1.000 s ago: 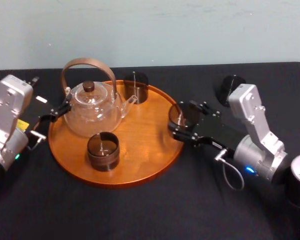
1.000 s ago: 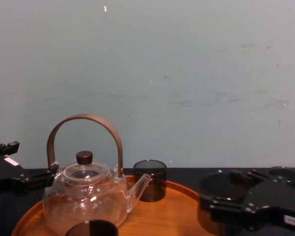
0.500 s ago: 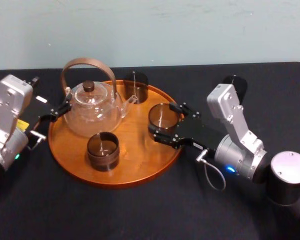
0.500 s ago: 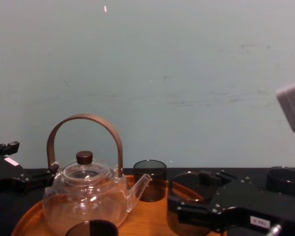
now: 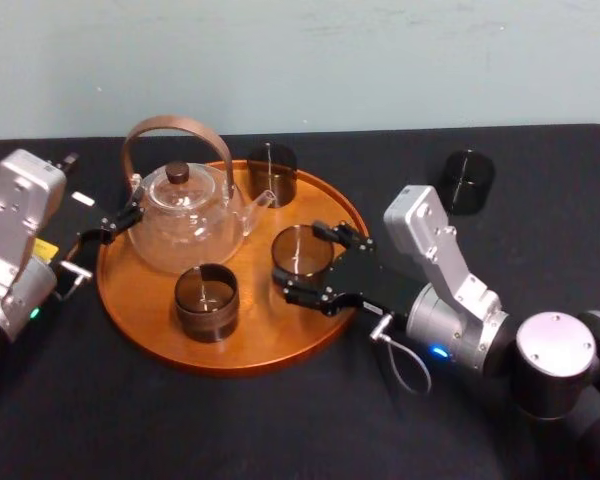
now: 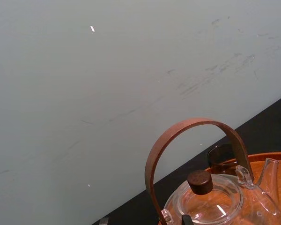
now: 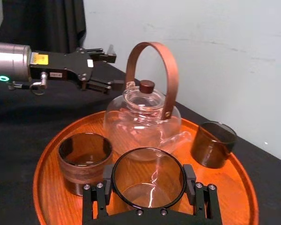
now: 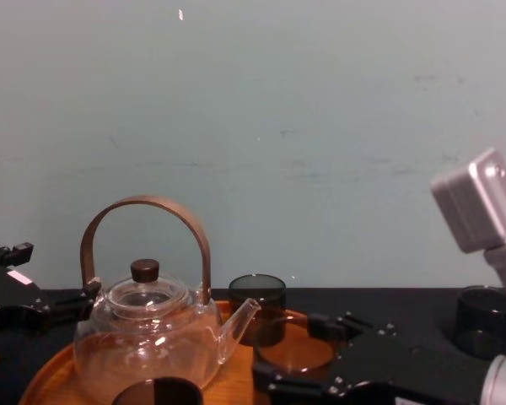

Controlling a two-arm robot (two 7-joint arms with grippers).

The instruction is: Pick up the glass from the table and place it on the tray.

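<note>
The glass [image 5: 301, 250] is a smoky brown tumbler, and my right gripper [image 5: 302, 262] is shut on it, one finger on each side. In the right wrist view the glass [image 7: 148, 180] sits between both fingers [image 7: 107, 177]. It is over the right part of the round wooden tray [image 5: 245, 345], inside the rim; I cannot tell whether its base touches the wood. From the chest, the glass [image 8: 292, 353] shows just right of the teapot's spout. My left gripper [image 5: 115, 226] stays parked at the tray's left edge beside the teapot, open.
A glass teapot [image 5: 185, 215] with a brown arched handle stands on the tray's left half. Two more tumblers stand on the tray, one at the front [image 5: 206, 300] and one at the back [image 5: 271, 172]. Another dark tumbler [image 5: 465, 180] stands on the black table [image 5: 280, 430] at the far right.
My right gripper has carried the glass leftward, from the tray's right rim to over the tray's inside. The left arm has not moved.
</note>
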